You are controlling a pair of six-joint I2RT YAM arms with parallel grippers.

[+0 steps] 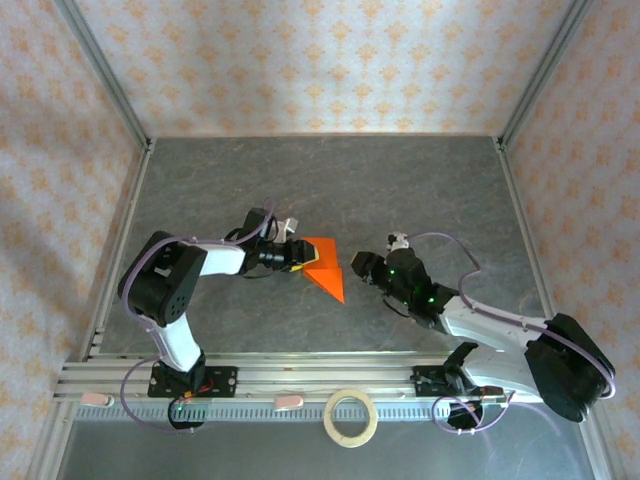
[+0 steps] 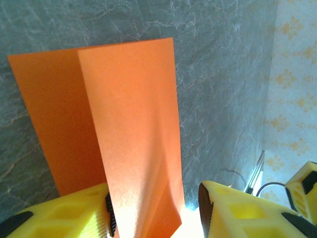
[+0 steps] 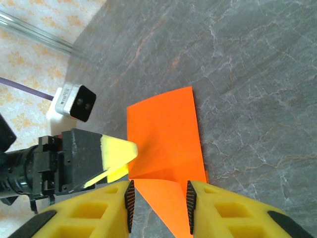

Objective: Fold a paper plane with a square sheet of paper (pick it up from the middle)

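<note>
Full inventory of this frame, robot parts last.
paper plane: 1, bright orange, part-folded, mid-table between the arms
tape ring: 1, pale, near edge, in front of the rail
table: 1, grey marbled
rail: 1, silver, under the arm bases
walls: beige patterned, three sides
left gripper: 1, yellow fingers, open, raised paper flap between them
right gripper: 1, yellow, open, at the plane's right edge

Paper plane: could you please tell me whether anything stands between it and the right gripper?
Nothing visible does. In the right wrist view the paper plane has its pointed end in the gap between the open fingers of the right gripper; the left gripper is at its side edge.
</note>
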